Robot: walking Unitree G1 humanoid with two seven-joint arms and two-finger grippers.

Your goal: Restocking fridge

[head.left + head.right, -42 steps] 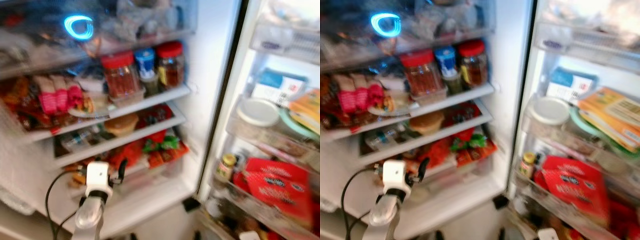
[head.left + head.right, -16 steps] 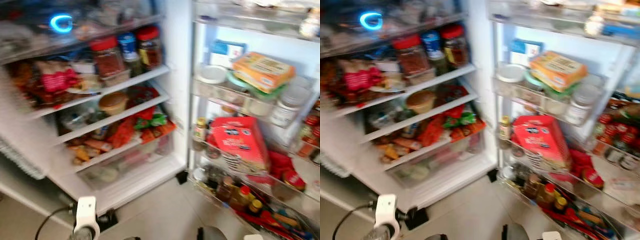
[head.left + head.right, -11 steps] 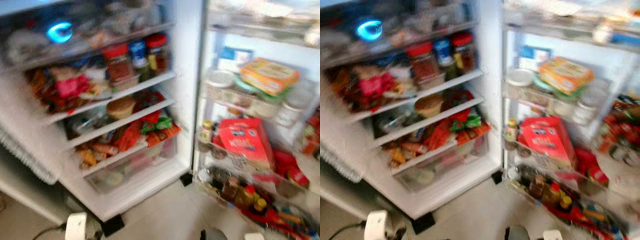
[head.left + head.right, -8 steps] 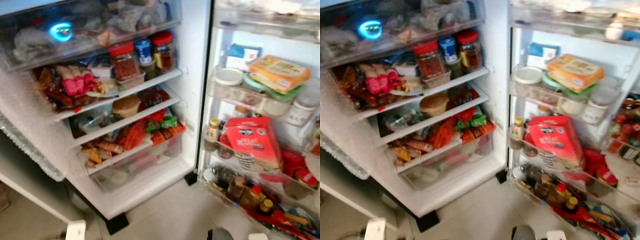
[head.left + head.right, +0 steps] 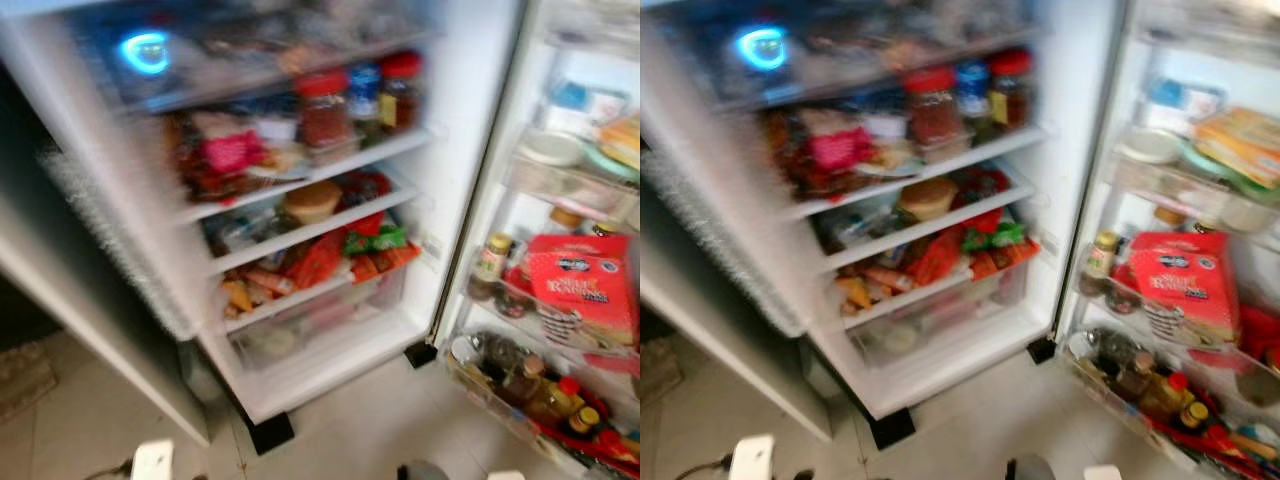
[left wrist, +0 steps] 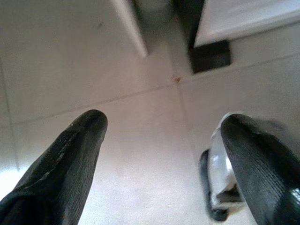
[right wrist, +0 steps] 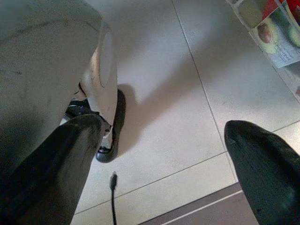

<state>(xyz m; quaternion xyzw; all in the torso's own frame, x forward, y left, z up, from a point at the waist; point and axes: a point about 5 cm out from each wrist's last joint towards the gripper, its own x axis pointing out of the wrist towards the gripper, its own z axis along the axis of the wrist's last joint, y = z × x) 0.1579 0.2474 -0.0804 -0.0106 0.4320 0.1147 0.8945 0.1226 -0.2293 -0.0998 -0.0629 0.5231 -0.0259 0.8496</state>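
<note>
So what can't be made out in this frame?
- Top shelf, left eye view: motion blur smears its contents.
- Jars, left eye view: labels blurred, unreadable.
- Drawer, right eye view: contents hazy behind its clear front.
- Door bins, left eye view: cut off by the picture's edge.
- Both wrist views face floor tiles; fingers apart, holding nothing.

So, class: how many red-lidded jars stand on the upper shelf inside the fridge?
2. One red-lidded jar stands left of the blue-lidded jar; the other red-lidded jar stands right of it, nearest the fridge wall. The picture is blurred, so more may be hidden behind.
</note>
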